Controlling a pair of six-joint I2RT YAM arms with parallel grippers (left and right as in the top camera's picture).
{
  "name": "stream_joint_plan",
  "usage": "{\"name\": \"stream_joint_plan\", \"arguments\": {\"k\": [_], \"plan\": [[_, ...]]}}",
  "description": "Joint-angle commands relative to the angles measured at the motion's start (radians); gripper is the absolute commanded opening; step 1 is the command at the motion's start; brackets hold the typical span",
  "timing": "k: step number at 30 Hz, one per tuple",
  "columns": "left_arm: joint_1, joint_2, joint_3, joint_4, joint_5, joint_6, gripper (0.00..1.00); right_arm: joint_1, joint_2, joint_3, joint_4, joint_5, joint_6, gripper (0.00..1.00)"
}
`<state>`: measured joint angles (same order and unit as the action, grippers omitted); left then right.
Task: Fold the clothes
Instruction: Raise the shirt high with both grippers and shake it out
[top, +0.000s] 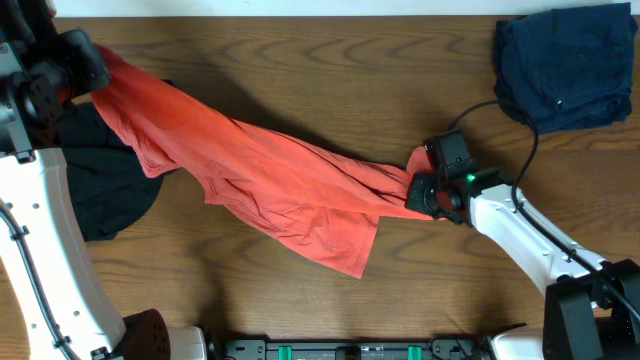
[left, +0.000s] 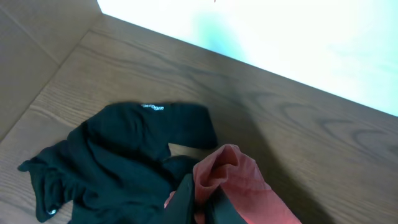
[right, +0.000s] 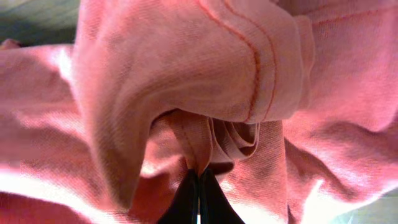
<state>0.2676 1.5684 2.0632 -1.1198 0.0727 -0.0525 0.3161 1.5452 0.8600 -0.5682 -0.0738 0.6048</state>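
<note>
**Red shirt slung between two closed claws**

Red cloth is pinched at the far left by the left claw. Its jaws are closed on a bunched corner of the shirt, held up above a crumpled black garment on the table. From there the shirt runs as one long, roped band. Its long axis slants from upper left down to mid-right, with the middle low on the wood and a loose flap pointing toward the front edge. The fabric is wrinkled, and no lettering shows. At the right end, the right claw has its jaws fully closed on a hemmed fold. Each arm holds its own end, so flattening the shirt likely means pulling apart along that slant. Farther right, a navy heap lies in the corner, well apart.
</note>
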Motion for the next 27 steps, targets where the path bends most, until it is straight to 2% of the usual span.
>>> {"name": "stream_joint_plan", "arguments": {"k": [1, 7, 15, 27], "plan": [[0.006, 0.005, 0.003, 0.026, 0.011, -0.009, 0.06, -0.029, -0.060, 0.125, -0.032, 0.015, -0.103, 0.01], [0.006, -0.058, 0.011, 0.060, 0.031, -0.013, 0.06, -0.111, -0.154, 0.393, -0.145, 0.018, -0.192, 0.01], [0.006, -0.253, 0.011, 0.134, 0.032, -0.013, 0.06, -0.225, -0.215, 0.734, -0.324, 0.018, -0.313, 0.01], [0.006, -0.515, 0.011, 0.303, 0.031, -0.013, 0.06, -0.355, -0.328, 1.140, -0.532, 0.019, -0.409, 0.01]]}}
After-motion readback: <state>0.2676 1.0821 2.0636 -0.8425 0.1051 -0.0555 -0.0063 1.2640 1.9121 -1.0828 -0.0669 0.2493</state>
